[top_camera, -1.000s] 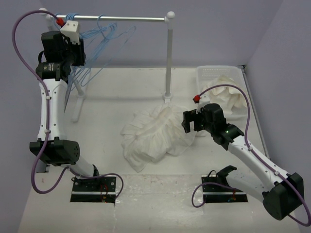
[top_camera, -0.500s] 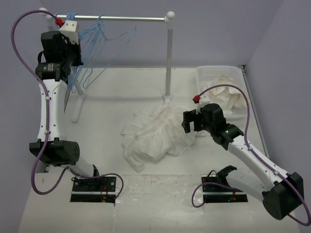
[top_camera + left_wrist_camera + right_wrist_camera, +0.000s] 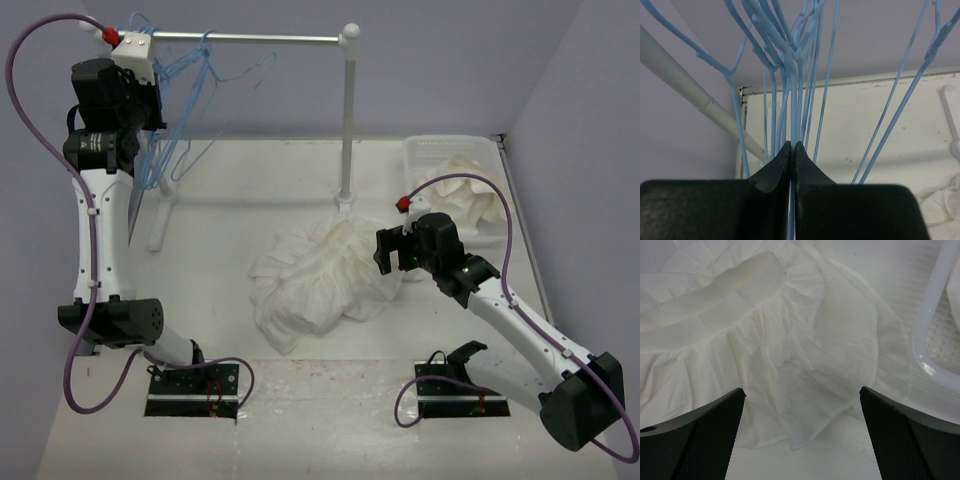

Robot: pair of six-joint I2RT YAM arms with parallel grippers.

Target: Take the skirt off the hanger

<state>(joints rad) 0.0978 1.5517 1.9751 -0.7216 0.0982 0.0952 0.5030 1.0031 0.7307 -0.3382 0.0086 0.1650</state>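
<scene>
- The large white skirt of thin gathered fabric (image 3: 325, 275) lies crumpled in a heap on the white table (image 3: 230, 190), near the middle. It is clear of any hanger and well apart from the rail.
- The left gripper (image 3: 792, 146) is raised high at the left end of the thin metal rail (image 3: 270, 39). Its black fingers (image 3: 775, 170) are pressed together.
- In the left wrist view, a thin light-blue wire hanger (image 3: 794, 120) runs down into the seam between those closed fingers, so the left gripper is clamped on that wire.
- A bunch of other light-blue wire hangers (image 3: 178, 80) hangs around it from the same end of the rail. From above, the held one cannot be told from the others.
- The right gripper (image 3: 392, 250) hovers low at the right edge of the skirt, facing it. In the right wrist view, its fingers (image 3: 700, 430) stand wide apart with nothing between them and the ruffled cloth lies below.
- The rail's white upright post (image 3: 348, 120) stands just behind the skirt.
- A white plastic basket (image 3: 450, 150) sits at the far right of the table and holds a smaller, creamier off-white cloth (image 3: 465, 205). Its rim lies just beside the skirt's right edge in the right wrist view.
</scene>
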